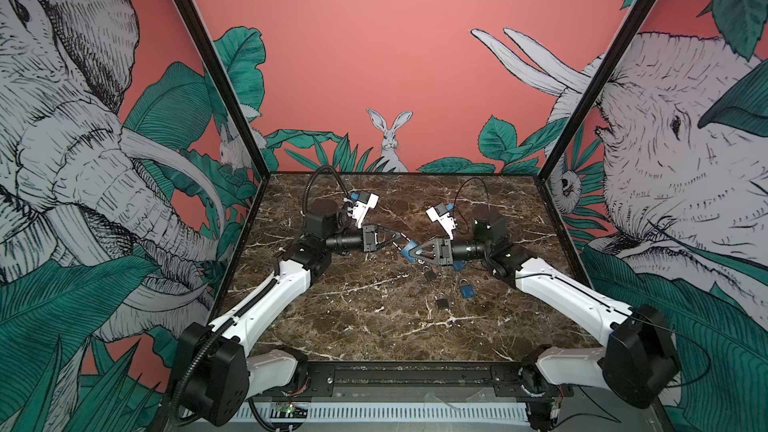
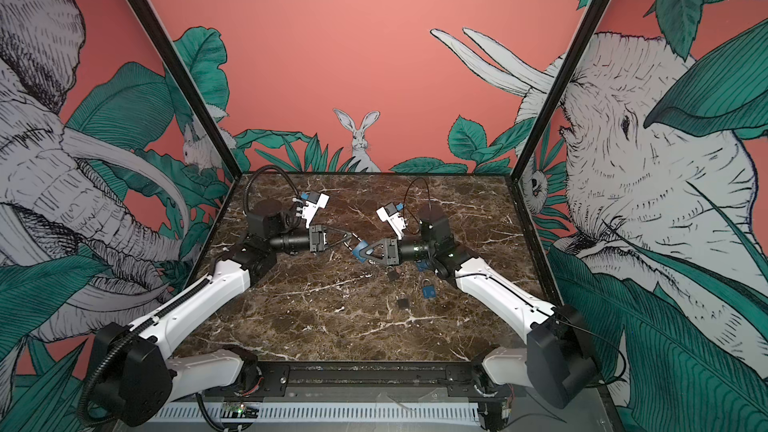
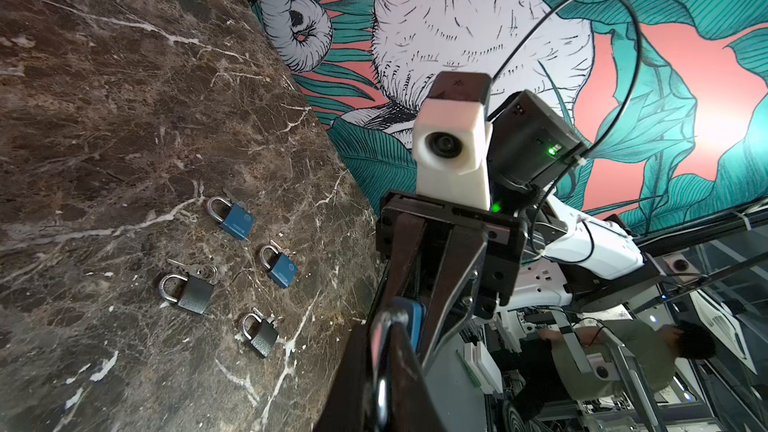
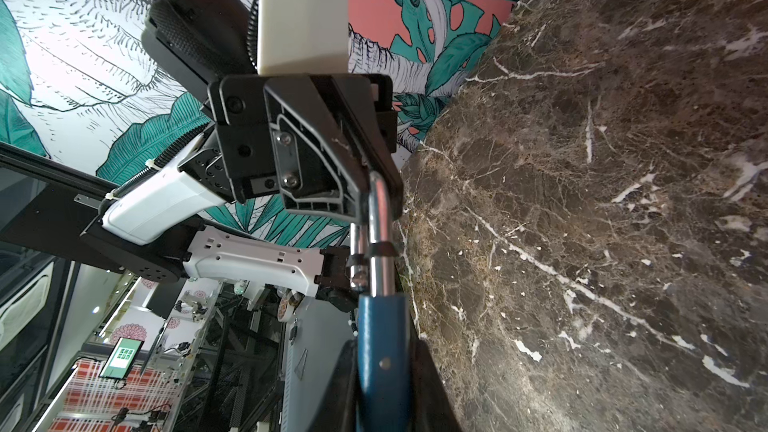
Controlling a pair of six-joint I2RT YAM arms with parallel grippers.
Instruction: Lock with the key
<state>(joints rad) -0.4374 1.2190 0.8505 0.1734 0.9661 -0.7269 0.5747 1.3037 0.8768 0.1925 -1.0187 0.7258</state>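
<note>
Clamping on the top of the shackle (image 4: 380, 209), the left gripper (image 1: 398, 236) is pinching its jaws shut, while the right gripper (image 1: 413, 252) is squeezing the body of the blue padlock (image 4: 382, 351). Together they are holding it in the air over the middle of the marble table (image 1: 353, 326). In the right wrist view the shackle's short leg is seemingly hanging free of the body, so I am judging the lock as not yet closed. Pushing the shackle home and working the key are both remaining, and no key is showing on this padlock. Four spare padlocks (image 3: 232, 222) are lying on the table just below and beside the right gripper, so room downward is looking tight there. The left half of the table is offering open space, and the enclosure walls (image 1: 124, 201) are standing well apart from both grippers.
</note>
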